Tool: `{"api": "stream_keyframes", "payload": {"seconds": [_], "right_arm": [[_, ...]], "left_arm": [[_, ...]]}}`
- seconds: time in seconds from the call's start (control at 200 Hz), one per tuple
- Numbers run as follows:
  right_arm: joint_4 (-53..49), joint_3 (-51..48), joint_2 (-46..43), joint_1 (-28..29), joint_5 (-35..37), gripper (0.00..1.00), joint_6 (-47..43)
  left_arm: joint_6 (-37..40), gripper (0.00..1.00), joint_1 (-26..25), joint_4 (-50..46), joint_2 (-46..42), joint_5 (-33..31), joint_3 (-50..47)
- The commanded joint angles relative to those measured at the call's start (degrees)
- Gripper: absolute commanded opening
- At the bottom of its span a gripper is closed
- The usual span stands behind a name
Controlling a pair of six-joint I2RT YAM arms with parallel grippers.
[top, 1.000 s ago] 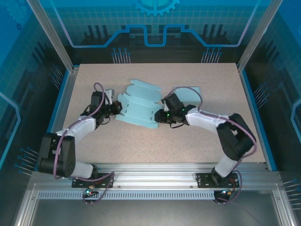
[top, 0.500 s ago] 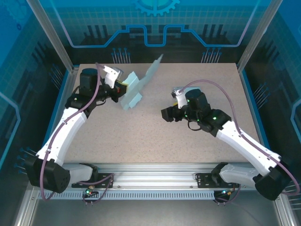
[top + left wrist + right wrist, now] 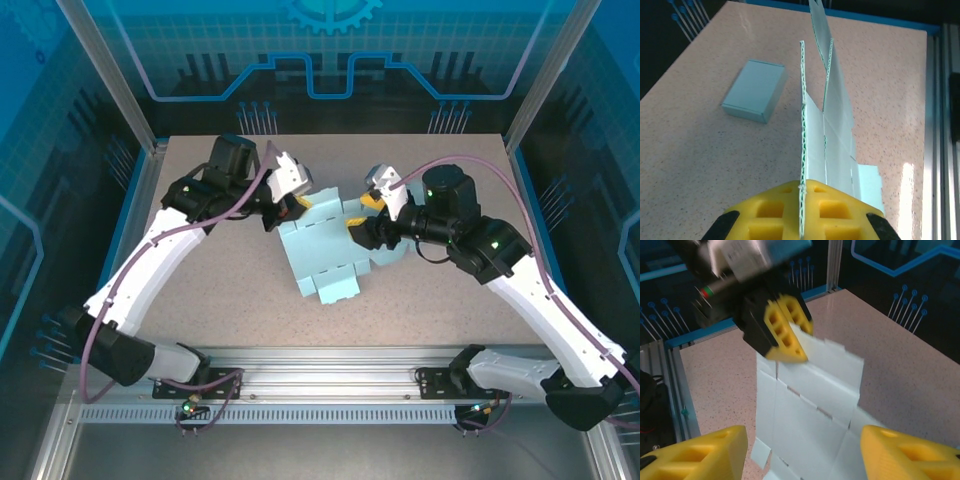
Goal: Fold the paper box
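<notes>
A: Okay, quick: how far along was it?

B: Early, I'd judge. Nearest the arm bases the speckled beige table (image 3: 220, 300) was bare. Past that, mid-table, the paper box blank (image 3: 325, 255) hung on a slant from one pinch. Its lower flaps were down near the tabletop; whether they touched, I couldn't tell. No wall stood locked and no tab was tucked. There was no closed shape in the blank. A few panels were bent along their scores at most. Raising the walls, tucking the flaps and closing the lid all looked left to do.

A: Grippers?

B: The left gripper (image 3: 801, 190) was clamped on the blank's top edge. Its wrist view showed the fluted edge squeezed between the yellow pads (image 3: 785, 192). The right gripper (image 3: 802, 455) faced it across the sheet, fingers (image 3: 700, 450) wide apart. The blank was in front of them and they held nothing.

A: Materials?

B: The blank was pale blue, thin corrugated board, matte, die-cut with slits, tabs and score lines. It was stiff enough to hang flat from one corner, and I'd guess it bends readily only at the scores. The pads were yellow and blocky with square holes. Farther back a finished box (image 3: 755, 90) lay flat, well apart from the blank. It was the same blue, closed and rectangular.
</notes>
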Motion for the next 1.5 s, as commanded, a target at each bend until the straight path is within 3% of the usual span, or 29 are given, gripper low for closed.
{"api": "stream_keyframes", "payload": {"seconds": [0.0, 0.245, 0.39, 0.55, 0.71, 0.835, 0.88, 0.956, 1.001, 1.021, 1.066, 1.106, 1.196, 1.386, 1.496], "right_arm": [[-3.8, 3.3, 1.8, 0.4, -1.9, 0.61, -4.7], [-5.5, 8.3, 8.8, -0.8, -4.4, 0.59, -10.3], [-6.5, 10.8, 13.0, -2.6, -11.7, 0.58, -12.1], [-7.5, 11.0, 15.3, -3.3, -14.7, 0.54, -13.5], [-6.9, 9.9, 16.2, -5.8, -18.4, 0.36, -13.1], [-6.7, 8.9, 16.4, -7.1, -21.8, 0.14, -12.9], [-6.5, 8.6, 16.4, -7.5, -23.0, 0.01, -12.9], [-4.6, 7.7, 16.0, -8.0, -22.0, 0.0, -11.1], [-3.6, 7.2, 15.6, -8.3, -21.2, 0.0, -10.2], [-3.2, 6.9, 15.4, -8.5, -20.9, 0.0, -9.9], [-2.1, 5.9, 14.8, -8.9, -20.7, 0.0, -9.2], [-0.8, 4.9, 14.0, -9.3, -20.2, 0.0, -8.3], [2.0, 2.8, 12.1, -10.0, -19.8, 0.0, -6.1], [8.1, -2.5, 6.5, -11.0, -19.2, 0.0, -1.8], [10.9, -5.1, 3.2, -11.3, -18.4, 0.0, 0.6]], "left_arm": [[5.9, 0.0, -2.0, -1.1, 0.6, 2.1, 0.7], [10.2, 0.0, -4.8, -0.2, 1.2, 4.0, 1.0], [10.5, 0.0, -5.0, 0.8, 1.3, 4.6, 0.8], [11.1, 0.0, -5.0, 1.2, 1.1, 4.7, 0.1], [11.3, 0.0, -5.0, 3.6, 0.0, 4.8, -1.6], [10.9, 0.0, -5.0, 5.0, -0.5, 4.8, -2.1], [10.4, 0.0, -5.0, 5.6, -0.6, 4.7, -2.3], [8.2, 0.0, -4.9, 7.2, -0.8, 4.4, -2.7], [7.1, 0.06, -4.9, 7.9, -1.1, 4.3, -3.0], [6.6, 0.14, -4.9, 8.5, -1.2, 4.2, -3.3], [5.1, 0.46, -4.6, 9.9, -1.7, 3.9, -3.8], [3.6, 0.64, -4.2, 12.0, -2.4, 3.5, -5.0], [-0.9, 0.84, -2.0, 18.7, -5.4, 3.6, -9.1], [-13.2, 0.86, 7.4, 36.6, -14.0, 12.5, -24.0], [-15.9, 0.85, 9.4, 43.6, -17.5, 16.0, -32.4]]}}
